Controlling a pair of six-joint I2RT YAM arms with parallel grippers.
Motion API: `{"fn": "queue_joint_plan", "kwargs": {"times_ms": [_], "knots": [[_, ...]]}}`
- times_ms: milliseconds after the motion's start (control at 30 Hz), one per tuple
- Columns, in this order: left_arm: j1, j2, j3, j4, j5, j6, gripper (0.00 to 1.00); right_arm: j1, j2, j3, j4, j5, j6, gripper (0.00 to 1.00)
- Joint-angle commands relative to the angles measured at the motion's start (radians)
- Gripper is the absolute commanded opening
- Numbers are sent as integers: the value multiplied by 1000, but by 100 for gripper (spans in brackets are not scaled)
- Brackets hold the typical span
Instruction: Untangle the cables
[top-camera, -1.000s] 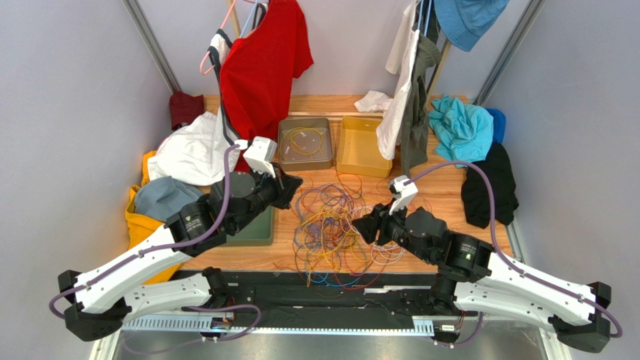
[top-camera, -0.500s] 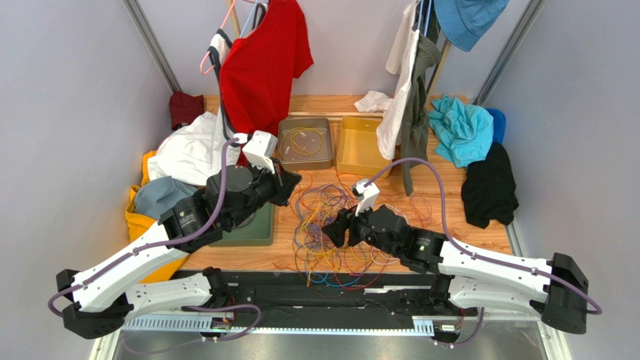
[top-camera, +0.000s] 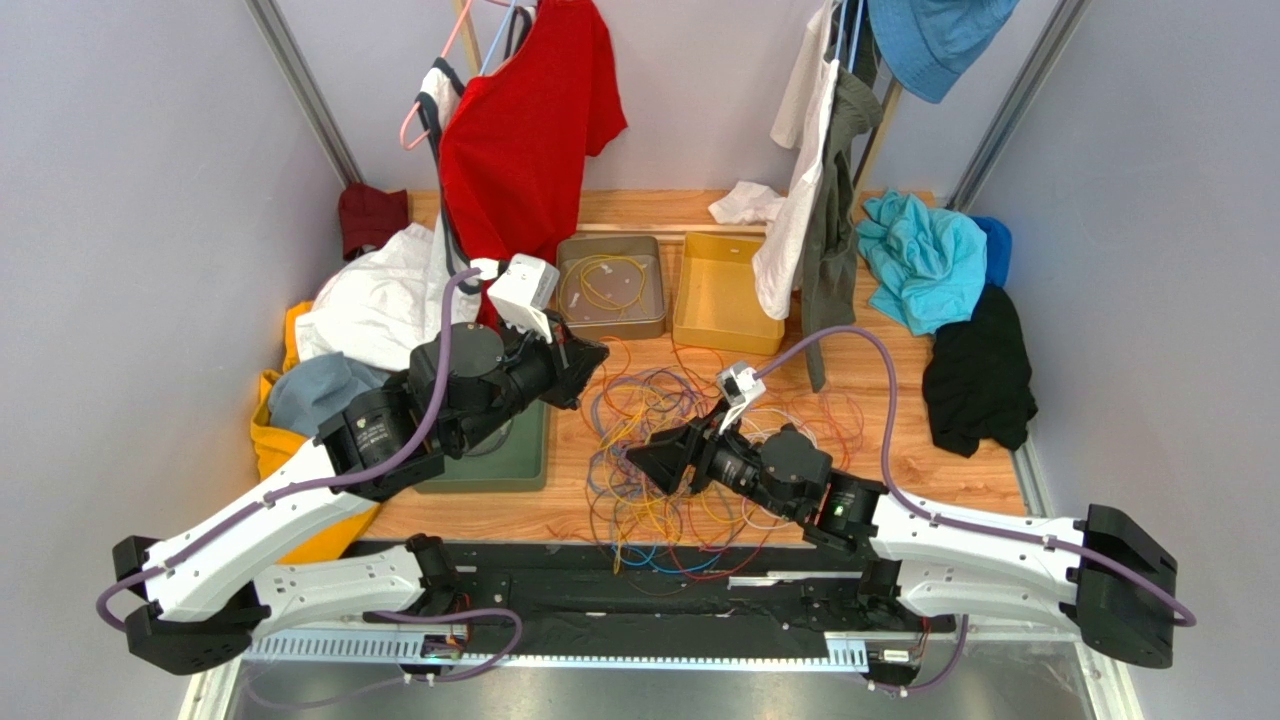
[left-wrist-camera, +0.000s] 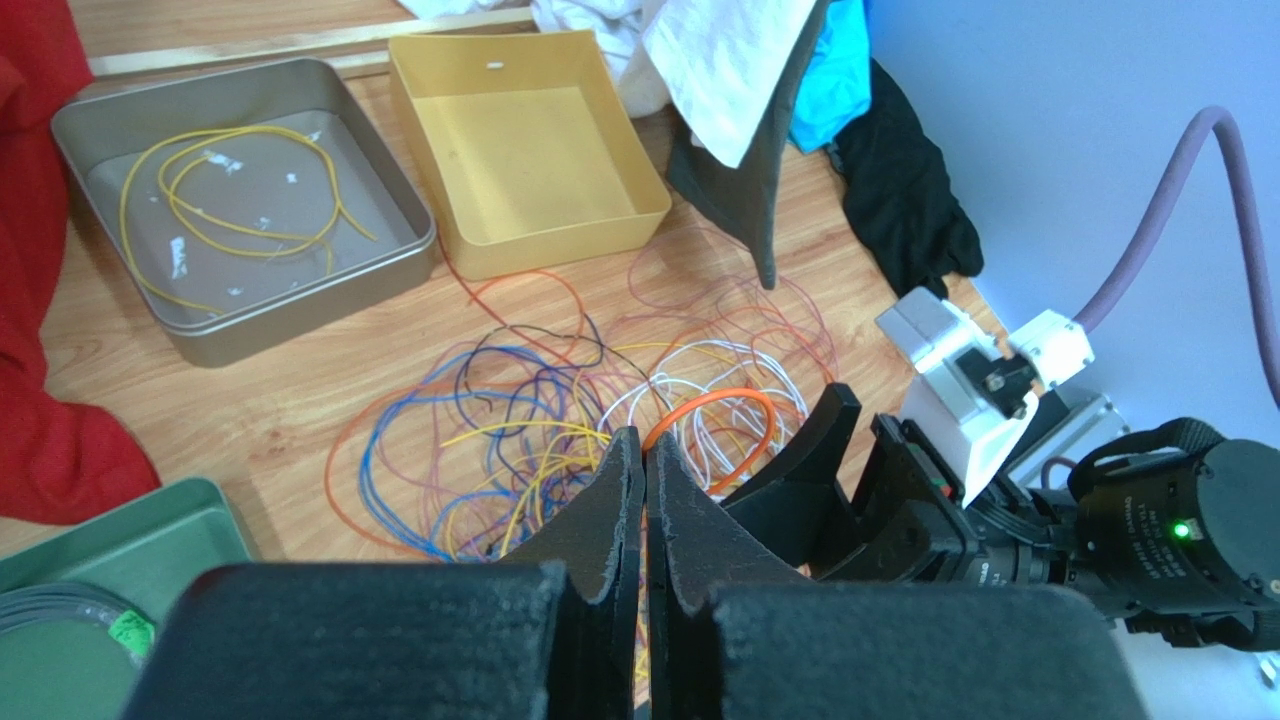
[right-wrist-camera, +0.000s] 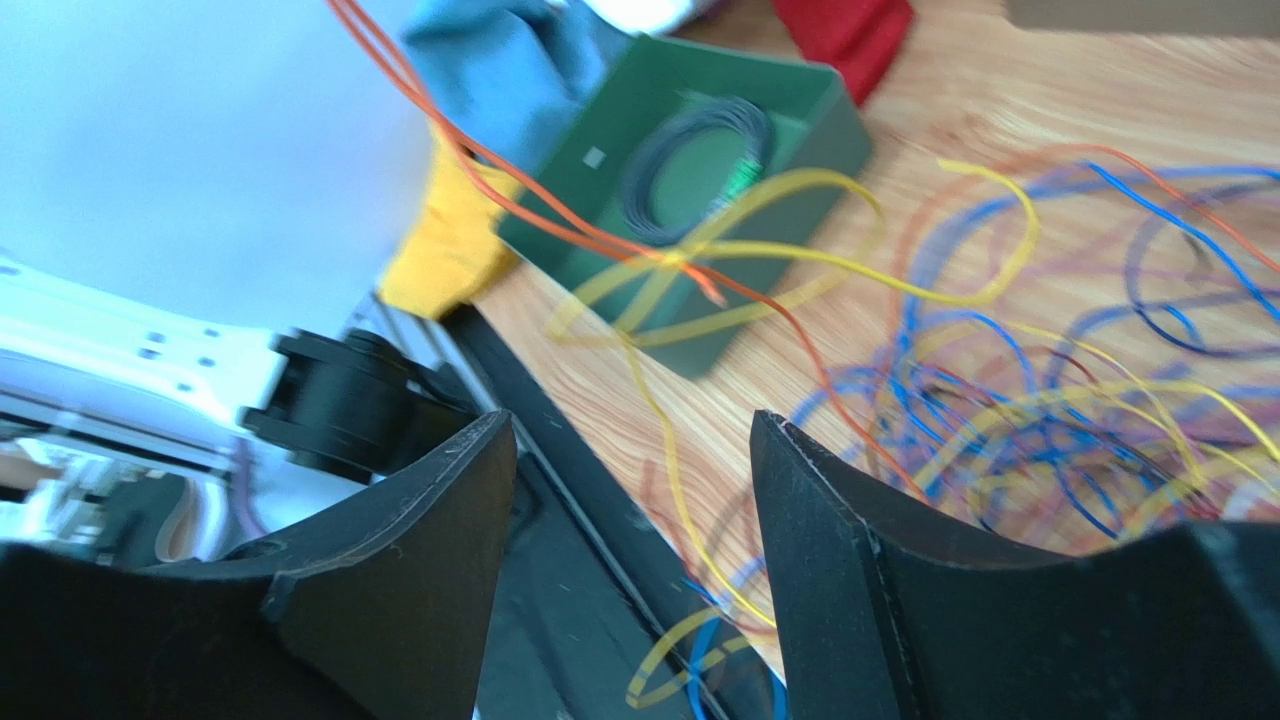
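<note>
— Wood-grain tabletop (top-camera: 939, 473), centre frame: thin looping multicoloured wires (top-camera: 631, 413), limp and heaped. Claws?
— Left black gripper (left-wrist-camera: 646, 495), upper left of heap: pads pressed flat together; whether a strand is pinched, cannot tell. Right black gripper (right-wrist-camera: 631, 495) over heap, jaws wide, empty.
— Change?
— Right arm swung leftward from heap's right edge, jaws spreading wider.

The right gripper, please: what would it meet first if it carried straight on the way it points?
Most likely the looping yellow and orange cables ahead of the right gripper; the green tray lies beyond them, though depth is unclear.
</note>
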Motion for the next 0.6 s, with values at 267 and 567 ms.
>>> {"fn": "queue_joint_plan", "kwargs": {"times_ms": [267,567], "knots": [[3,17,17,42,72,-20,0,5,240,54,327,-14,84,59],[3,-12,15,5,6,-3,0,27,145,11,275,35,95,0]]}}
